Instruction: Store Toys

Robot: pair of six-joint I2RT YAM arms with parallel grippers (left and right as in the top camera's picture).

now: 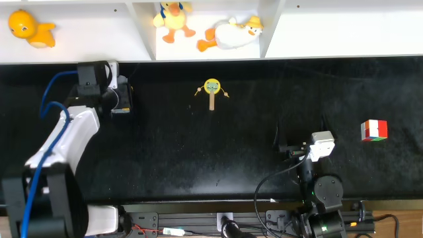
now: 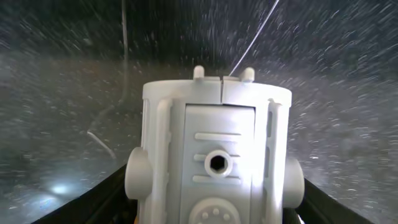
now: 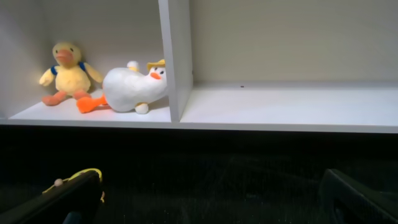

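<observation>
- Three toys already sit on the white shelf (image 1: 330, 39). A rounded orange duck (image 1: 30, 28) is in the left compartment. In the middle compartment a fuzzy yellow duck (image 1: 173, 18) sits upright, with a soft white duck (image 1: 231, 33) lying on its side just beside it.
- I judge the job about half done: three toys are not yet stored.
- My left claw (image 1: 121, 101) is at the left of the surface, close to the shelf. It looks clamped round a toy robot (image 2: 214, 143) of hard white plastic. The robot is barrel-shaped, with moulded ribs, a six-sided hole in its front panel and round knobs at its sides.
- A small drum rattle (image 1: 211, 89) lies flat on the black surface (image 1: 165, 152), mid-way across and near the shelf. It is a yellow disc on a pale stick, with beads on strings.
- A cube (image 1: 374, 130) with red, white and green faces sits well off to the right. It is sharp-edged and looks like smooth plastic.
- My right claw (image 3: 211, 199) is spread wide and holds nothing. It is well above the surface and faces the shelf.
- The surface looks like smooth, hard and somewhat glossy.
</observation>
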